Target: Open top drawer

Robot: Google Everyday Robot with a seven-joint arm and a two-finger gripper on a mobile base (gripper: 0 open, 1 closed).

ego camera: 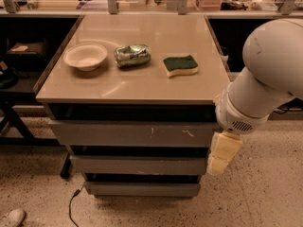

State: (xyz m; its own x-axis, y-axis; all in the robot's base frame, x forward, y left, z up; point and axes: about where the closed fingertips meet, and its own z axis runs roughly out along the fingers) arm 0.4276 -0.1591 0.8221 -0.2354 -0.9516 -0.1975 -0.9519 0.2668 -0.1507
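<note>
The top drawer (132, 134) is the widest grey front, just under the tabletop, with pale scratches right of centre. A dark gap shows between it and the tabletop, and none of its interior shows. Two narrower grey drawer fronts (137, 165) sit below it. My gripper (221, 154) hangs pale and cream-coloured from the big white arm (265, 79), at the right end of the drawer stack, level with the lower edge of the top drawer. Whether it touches the drawer front cannot be told.
On the tan tabletop (142, 86) lie a white bowl (85, 56), a crushed green can (132, 55) and a yellow-green sponge (180, 65). A cable (72, 205) and a shoe (12, 217) lie on the speckled floor at the left. Dark benches flank the cabinet.
</note>
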